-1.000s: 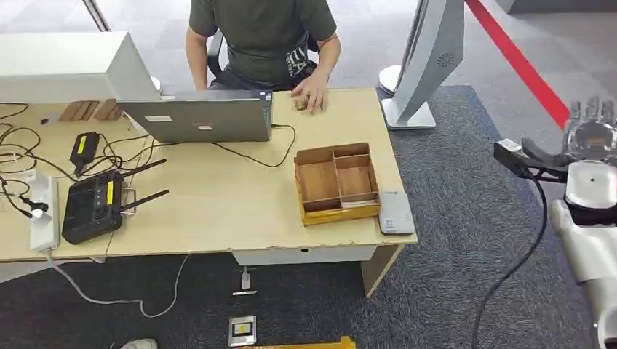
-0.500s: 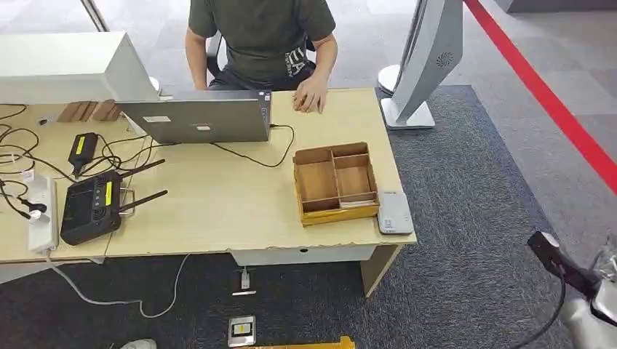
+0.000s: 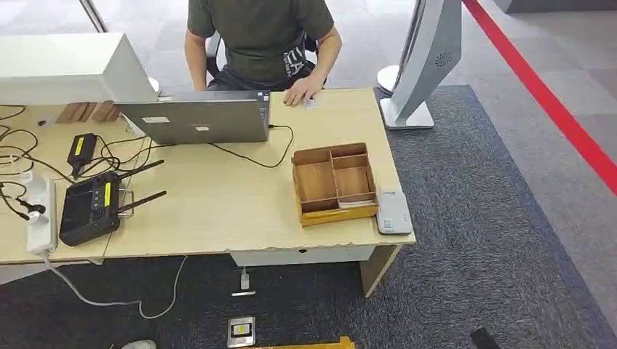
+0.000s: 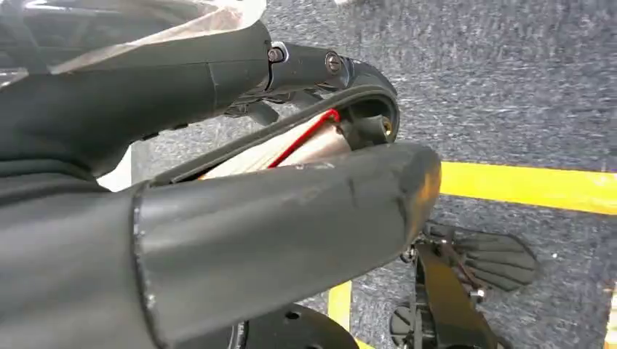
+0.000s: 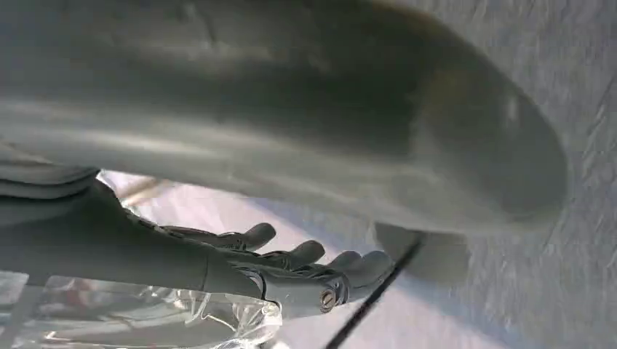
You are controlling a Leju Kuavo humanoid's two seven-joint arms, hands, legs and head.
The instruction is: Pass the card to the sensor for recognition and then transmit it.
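Head view: I see the desk (image 3: 218, 218) with 1 wooden tray (image 3: 299, 182) near its right end. The white sensor (image 3: 393, 212) lies flat just beside the tray, at the desk's front right corner. A pale strip in the tray's front compartment may be the card (image 3: 348, 204); the detail is too small for me to confirm. A laptop (image 3: 196, 120) stands at the back of the desk. A person sits behind it, with 1 hand (image 3: 300, 92) resting on the desk top.

Left wrist view: the left hand (image 4: 218, 218) hangs over grey carpet marked with yellow tape (image 4: 524, 185). Its thick thumb covers the space in front of the fingers, so I cannot tell whether they are spread or closed.

Right wrist view: the right hand (image 5: 240, 273) is over blurred carpet. Its dark fingers (image 5: 305, 254) lie stretched out, apart from the thumb, with nothing between them.
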